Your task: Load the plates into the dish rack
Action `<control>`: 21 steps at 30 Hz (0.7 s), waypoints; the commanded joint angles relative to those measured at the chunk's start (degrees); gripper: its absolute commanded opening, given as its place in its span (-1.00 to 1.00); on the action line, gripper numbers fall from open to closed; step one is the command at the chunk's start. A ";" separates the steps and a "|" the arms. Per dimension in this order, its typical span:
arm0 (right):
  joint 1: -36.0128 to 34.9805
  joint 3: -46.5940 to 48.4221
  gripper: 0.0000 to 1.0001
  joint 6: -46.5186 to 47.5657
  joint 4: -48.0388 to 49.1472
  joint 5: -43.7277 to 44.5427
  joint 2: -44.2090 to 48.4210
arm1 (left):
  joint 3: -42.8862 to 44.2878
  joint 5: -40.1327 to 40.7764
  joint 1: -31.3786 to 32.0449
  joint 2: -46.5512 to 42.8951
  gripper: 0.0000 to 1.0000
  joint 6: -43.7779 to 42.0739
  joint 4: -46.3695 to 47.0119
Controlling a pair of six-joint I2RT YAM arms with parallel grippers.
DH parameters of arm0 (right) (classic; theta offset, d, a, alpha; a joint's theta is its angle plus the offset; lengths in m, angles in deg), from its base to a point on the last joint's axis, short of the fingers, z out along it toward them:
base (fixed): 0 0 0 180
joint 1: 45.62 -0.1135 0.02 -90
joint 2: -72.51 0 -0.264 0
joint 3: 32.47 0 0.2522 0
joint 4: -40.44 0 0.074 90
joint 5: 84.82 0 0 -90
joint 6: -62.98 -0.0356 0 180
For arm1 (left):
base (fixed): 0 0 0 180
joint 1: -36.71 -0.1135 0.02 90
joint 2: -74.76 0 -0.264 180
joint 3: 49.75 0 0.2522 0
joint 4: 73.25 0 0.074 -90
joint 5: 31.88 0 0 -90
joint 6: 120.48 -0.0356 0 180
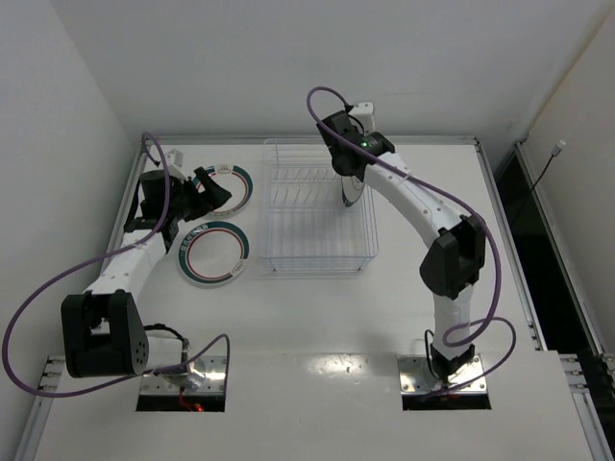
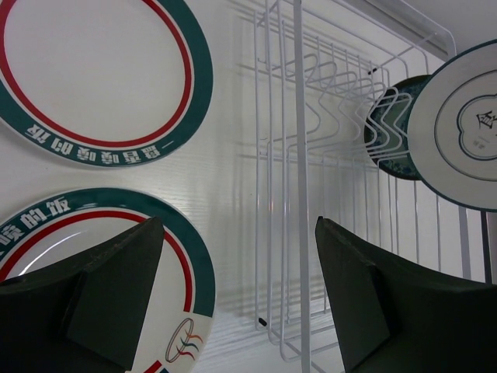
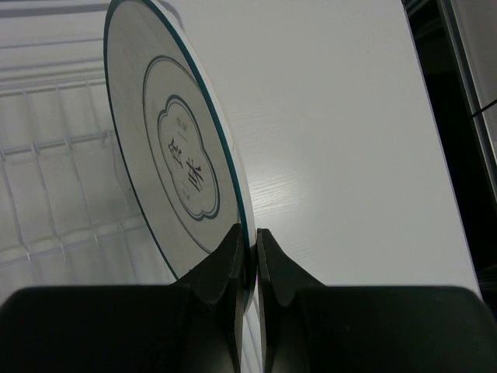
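Observation:
The wire dish rack (image 1: 317, 206) stands mid-table. My right gripper (image 1: 351, 165) is shut on the rim of the pale grey plate (image 1: 353, 192) and holds it upright in the rack's right side; the wrist view shows the jaws (image 3: 248, 241) pinching the plate (image 3: 175, 148). The dark teal plate (image 2: 392, 132) stands in the rack behind the grey plate (image 2: 458, 124). Two white green-and-red-rimmed plates (image 1: 213, 253) (image 1: 235, 182) lie flat left of the rack. My left gripper (image 1: 213, 190) is open and empty over the far one, its fingers (image 2: 116, 287) spread wide.
The rack's slotted dividers (image 2: 326, 101) left of the standing plates hold nothing. White walls close in on the left and back. The table's right edge (image 1: 500, 211) meets a dark gap.

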 commanded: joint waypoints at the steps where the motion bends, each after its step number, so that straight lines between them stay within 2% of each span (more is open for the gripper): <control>1: -0.31 4.40 -1.00 0.09 -1.33 4.78 -1.22 | 2.23 -0.29 0.01 -0.03 0.53 -0.98 0.75; 4: -1.45 9.92 -1.00 -1.23 -3.80 3.38 -5.25 | 2.23 -0.29 0.01 -0.03 0.53 -0.98 0.75; 7: -1.98 11.08 -0.97 -1.75 -4.51 1.97 -7.20 | 2.23 -0.29 0.01 -0.03 0.53 -0.98 0.22; 14: -1.45 9.50 -0.92 -2.81 -3.20 -3.91 -7.82 | 2.23 0.23 0.01 -0.03 0.53 -0.98 0.22; 21: -0.93 6.60 -0.71 -2.81 -0.38 -10.24 -7.29 | 2.23 2.17 0.01 -0.03 0.53 -0.98 -0.30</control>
